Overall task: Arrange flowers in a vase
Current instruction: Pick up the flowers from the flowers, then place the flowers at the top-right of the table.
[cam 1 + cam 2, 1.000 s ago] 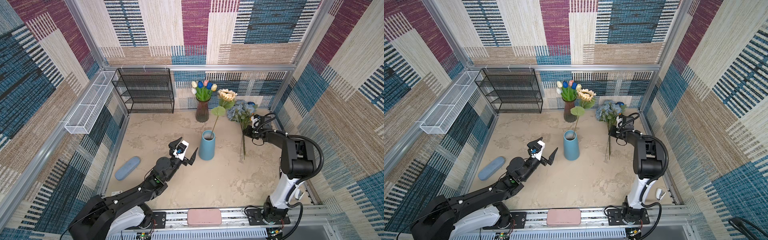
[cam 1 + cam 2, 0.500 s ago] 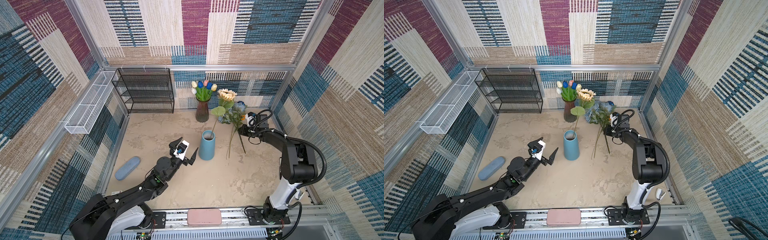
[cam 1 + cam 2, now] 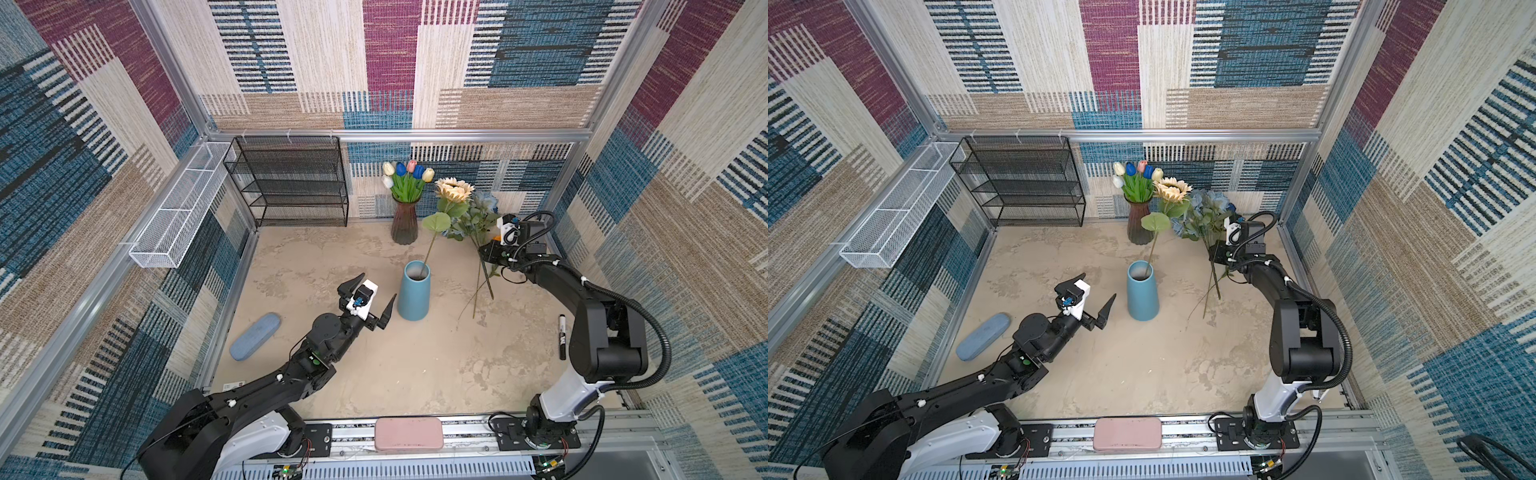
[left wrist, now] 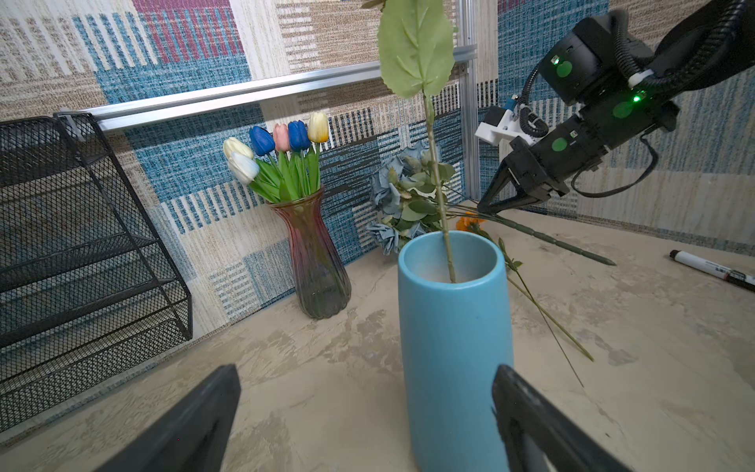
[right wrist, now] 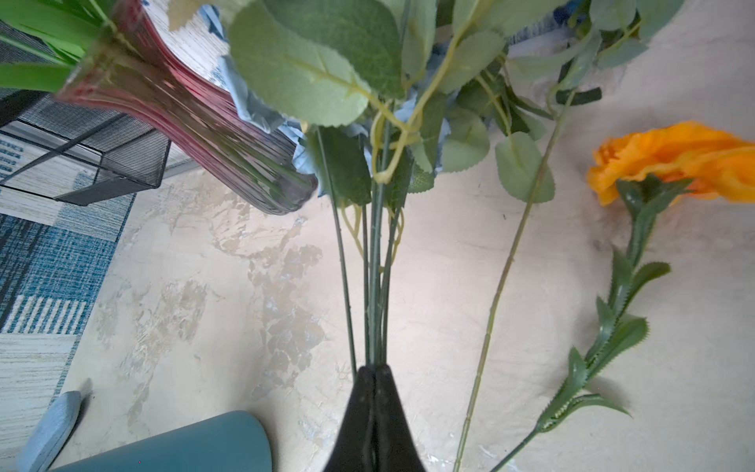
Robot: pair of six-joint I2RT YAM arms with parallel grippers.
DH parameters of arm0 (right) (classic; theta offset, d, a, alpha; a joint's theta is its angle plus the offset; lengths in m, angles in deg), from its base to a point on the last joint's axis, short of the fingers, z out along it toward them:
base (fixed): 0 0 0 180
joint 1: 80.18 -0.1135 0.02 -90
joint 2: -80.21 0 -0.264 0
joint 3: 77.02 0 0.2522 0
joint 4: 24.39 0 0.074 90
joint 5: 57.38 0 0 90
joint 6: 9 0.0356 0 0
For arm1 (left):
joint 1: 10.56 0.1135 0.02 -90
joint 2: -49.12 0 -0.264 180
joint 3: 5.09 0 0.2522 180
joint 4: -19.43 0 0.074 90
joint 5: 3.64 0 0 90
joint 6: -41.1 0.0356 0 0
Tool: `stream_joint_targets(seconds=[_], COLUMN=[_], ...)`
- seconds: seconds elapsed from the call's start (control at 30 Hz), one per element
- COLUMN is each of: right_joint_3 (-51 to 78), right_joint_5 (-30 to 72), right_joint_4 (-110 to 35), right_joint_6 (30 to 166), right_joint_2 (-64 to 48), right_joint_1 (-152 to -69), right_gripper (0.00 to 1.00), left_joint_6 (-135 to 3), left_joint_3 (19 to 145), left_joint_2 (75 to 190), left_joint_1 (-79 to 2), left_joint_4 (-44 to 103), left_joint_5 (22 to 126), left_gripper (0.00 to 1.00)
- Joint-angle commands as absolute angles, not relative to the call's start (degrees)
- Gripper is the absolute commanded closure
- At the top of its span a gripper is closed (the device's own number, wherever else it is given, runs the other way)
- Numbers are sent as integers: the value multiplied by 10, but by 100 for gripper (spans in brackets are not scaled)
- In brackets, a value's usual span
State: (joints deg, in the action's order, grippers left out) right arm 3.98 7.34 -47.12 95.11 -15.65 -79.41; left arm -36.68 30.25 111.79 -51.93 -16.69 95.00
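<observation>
The blue vase stands mid-table and holds the cream sunflower by its long stem. My right gripper is shut on the thin stems of the pale blue rose bunch, which hangs above the table to the right of that vase. Just left of the blue vase, my left gripper stands wide open with nothing in it. Tulips fill a maroon glass vase at the back. An orange bloom lies on the table.
A black mesh shelf and a white wire basket line the back left. A blue-grey oblong case lies at the left, a marker at the right. Another loose stem lies under the bunch.
My right gripper has lifted the rose bunch, and the stems now slant. The left arm has stayed still.
</observation>
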Motion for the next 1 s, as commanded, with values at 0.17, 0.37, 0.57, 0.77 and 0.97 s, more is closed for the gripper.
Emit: stream_joint_targets(seconds=[0.17,0.37,0.57,0.77,0.97], right_joint_3=[22,9,-63,-143,-157], right_joint_5=[56,87,114,115,121], right_joint_4=[-416,-430,-426,-384,-388], right_joint_6=[962,974,986,991,990], right_joint_2=[-124,-103,-72,-87,-130], right_joint_1=[-794,-794,-799,-823,-830], right_gripper=[100,100,100,99,66], left_joint_6=[-362,-363,-364,-369,-368], left_joint_3=[302,303,304,308,308], left_joint_2=[1118,1120,1134,1159,1163], left_joint_1=[-519,-519,-519,-518,-519], left_joint_4=[-187,-187,-196,-214,-218], left_joint_5=[951,951,949,945,947], left_gripper=[1,1,1,1,1])
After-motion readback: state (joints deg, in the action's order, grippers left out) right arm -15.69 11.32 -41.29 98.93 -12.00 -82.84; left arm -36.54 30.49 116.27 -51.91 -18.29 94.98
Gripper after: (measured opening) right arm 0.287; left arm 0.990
